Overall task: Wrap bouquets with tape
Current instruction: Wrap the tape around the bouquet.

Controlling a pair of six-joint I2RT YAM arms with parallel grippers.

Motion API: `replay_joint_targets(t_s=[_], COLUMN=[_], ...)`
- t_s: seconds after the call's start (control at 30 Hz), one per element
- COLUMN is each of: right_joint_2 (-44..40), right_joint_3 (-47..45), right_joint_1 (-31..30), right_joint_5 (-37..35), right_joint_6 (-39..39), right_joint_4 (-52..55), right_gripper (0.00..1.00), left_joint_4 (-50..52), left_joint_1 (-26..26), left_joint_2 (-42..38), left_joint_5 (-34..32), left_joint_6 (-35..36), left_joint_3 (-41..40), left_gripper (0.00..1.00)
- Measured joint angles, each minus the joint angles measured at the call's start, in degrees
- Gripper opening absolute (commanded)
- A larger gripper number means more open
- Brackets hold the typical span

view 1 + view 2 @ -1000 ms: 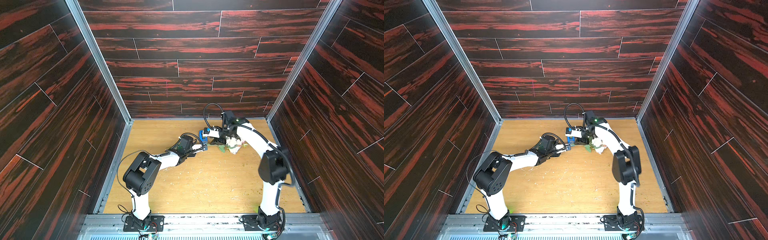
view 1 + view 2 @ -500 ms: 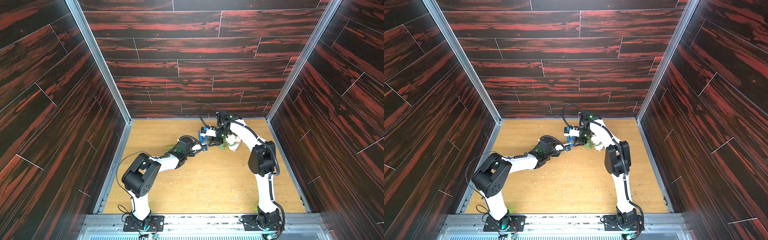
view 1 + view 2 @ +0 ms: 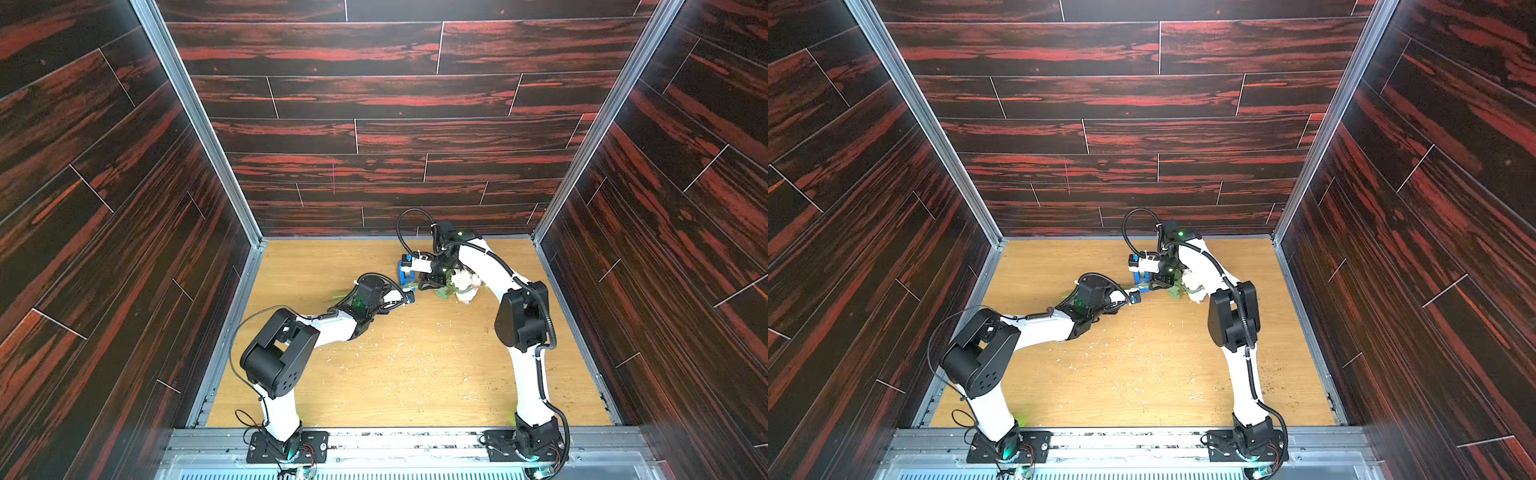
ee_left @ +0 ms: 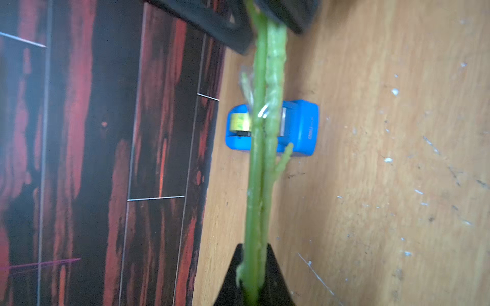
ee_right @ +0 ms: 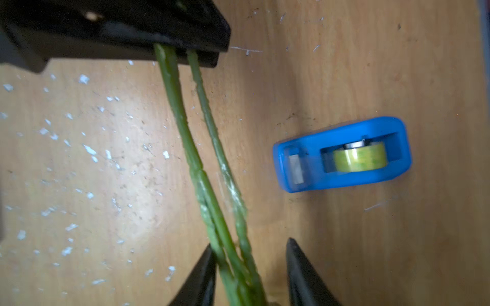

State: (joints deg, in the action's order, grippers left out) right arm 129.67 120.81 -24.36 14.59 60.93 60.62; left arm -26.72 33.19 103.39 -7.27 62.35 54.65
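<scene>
Bouquets [image 5: 185,135] were held by the stems, clamped in the left gripper [image 4: 254,246], near the back of the table [image 3: 374,374]. The right gripper [image 5: 249,243] was spread loosely around them, tape [image 5: 358,159] just beside.

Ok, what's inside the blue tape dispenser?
A yellowish roll of tape sits in the open well of the blue tape dispenser, with a metal cutter at the other end. The roll's lower part is hidden by the walls.

- Both top views look steeply down from high in front, sharing the whole wooden floor [image 3: 374,374].
- Left wrist camera looks closely along the stems [image 4: 258,185] toward a panelled wall [image 4: 92,159].
- Right wrist camera faces the floor; both wrist views share stems and tape dispenser [image 4: 299,127].
</scene>
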Motion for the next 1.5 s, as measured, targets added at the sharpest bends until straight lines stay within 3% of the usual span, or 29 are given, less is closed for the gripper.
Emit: replay_joint_targets(t_s=[0.03, 0.07, 0.13, 0.2, 0.27, 0.47, 0.63, 0.77, 0.9, 1.17, 1.23, 1.33, 1.5], right_joint_2=[0.3, 0.7, 1.3, 1.5, 1.5, 0.4, -5.4, -12.8, -20.0, -22.6, -22.6, -22.6, -22.7], right_joint_3=[0.2, 0.4, 0.9, 1.2, 1.2, -3.2, -16.8, -30.7, -44.3, -60.4, -63.2, -66.3, -70.0], right_joint_1=[-0.1, -0.1, -0.5, -1.0, -1.3, -1.0, -1.5, -3.1, -5.1, -7.1, -7.3, -7.8, -8.3], right_joint_5=[0.2, 0.6, 1.4, 1.1, 0.3, -2.2, -6.2, -9.5, -12.4, -16.8, -17.2, -17.9, -18.8], right_joint_6=[0.4, 1.0, 1.9, 2.2, 2.3, 2.7, 4.5, 6.8, 10.6, 21.4, 23.9, 27.6, 32.7], right_joint_4=[0.0, 0.4, 2.4, 2.7, 1.8, -7.0, -18.4, -32.9, -51.0, -83.8, -89.9, -97.8, -107.2], right_gripper=[0.17, 0.01, 0.0, 0.0, 0.0, 0.0, 0.0, 0.0, 0.0, 0.0, 0.0, 0.0, 0.0], left_joint_4=[0.6, 1.6, 3.0, 5.1, 6.2, 10.1, 21.3, 33.3, 46.0, 63.6, 65.9, 67.6, 68.7], left_joint_1=[0.0, 0.0, -0.3, -0.6, -0.7, -4.7, -14.1, -17.5, -17.6, -16.5, -16.1, -14.8, -12.7], left_joint_2=[-0.4, -0.9, -1.6, -2.1, -3.1, -11.6, -18.6, -19.0, -16.2, -3.7, -1.0, 2.3, 5.6], left_joint_5=[0.0, 0.0, -0.1, 0.2, 1.7, 13.2, 24.3, 29.6, 33.9, 38.3, 38.1, 37.5, 35.7], left_joint_6=[-0.3, -0.6, -0.8, -1.2, -1.9, -7.3, -12.0, -12.8, -10.9, -8.2, -7.9, -7.0, -6.0], left_joint_3=[0.0, 0.0, 0.1, 0.1, 0.1, -0.7, 1.3, 8.5, 17.0, 28.4, 30.2, 32.4, 35.1], left_gripper=[0.0, 0.0, 0.0, 0.27, 0.44, 0.59, 0.6, 0.57, 0.52, 0.59, 0.6, 0.7, 0.74])
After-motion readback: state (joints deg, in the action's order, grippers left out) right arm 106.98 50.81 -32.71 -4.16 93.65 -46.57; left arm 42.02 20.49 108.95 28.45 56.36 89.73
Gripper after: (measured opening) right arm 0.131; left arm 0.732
